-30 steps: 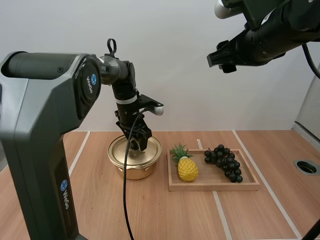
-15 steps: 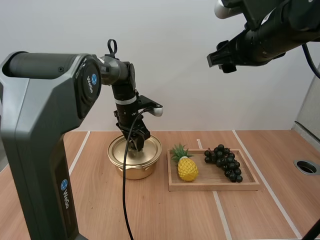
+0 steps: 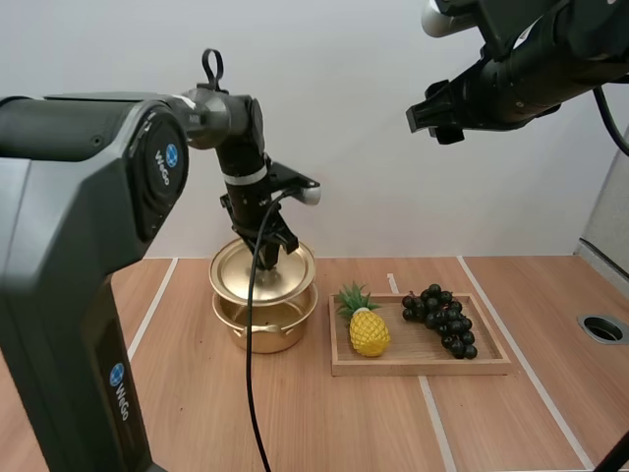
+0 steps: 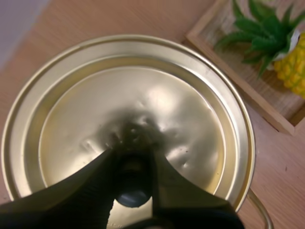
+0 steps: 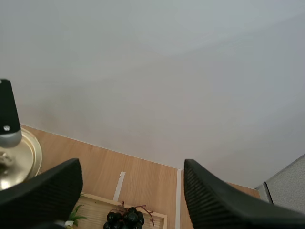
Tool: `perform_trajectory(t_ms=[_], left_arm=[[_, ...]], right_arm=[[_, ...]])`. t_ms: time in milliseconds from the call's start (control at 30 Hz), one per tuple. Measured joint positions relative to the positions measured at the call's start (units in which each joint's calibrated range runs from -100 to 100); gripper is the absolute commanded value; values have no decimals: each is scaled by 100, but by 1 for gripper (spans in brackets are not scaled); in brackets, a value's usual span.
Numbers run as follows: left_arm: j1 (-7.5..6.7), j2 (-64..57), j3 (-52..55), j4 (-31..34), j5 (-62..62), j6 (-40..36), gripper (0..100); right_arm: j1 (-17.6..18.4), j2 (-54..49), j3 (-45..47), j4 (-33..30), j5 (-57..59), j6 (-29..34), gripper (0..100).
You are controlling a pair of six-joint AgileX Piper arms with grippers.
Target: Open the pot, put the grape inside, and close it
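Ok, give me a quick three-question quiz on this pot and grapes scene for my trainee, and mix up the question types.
1. True or false: the right gripper is holding the grapes.
2. Which of these lies beside the grapes on the wooden tray? A) a pineapple B) a pack of wet wipes C) a spoon
3. Fill in: the left gripper grips the lid by its ____.
Key: 1 false, it is open and high above the table; 2 A; 3 knob.
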Motion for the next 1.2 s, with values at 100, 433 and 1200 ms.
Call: perform_trajectory(t_ms=[100, 433, 1200], left_arm=[[0, -557, -368, 0, 0, -68, 0], [0, -2449, -1408, 0, -32, -530, 0], [0, -5413, -2908, 160, -4911, -1478, 0]], right_arm=[[0, 0, 0, 0, 0, 0, 100], [0, 0, 0, -38, 73, 152, 100], [-70, 1030, 0, -37, 1544, 317, 100]])
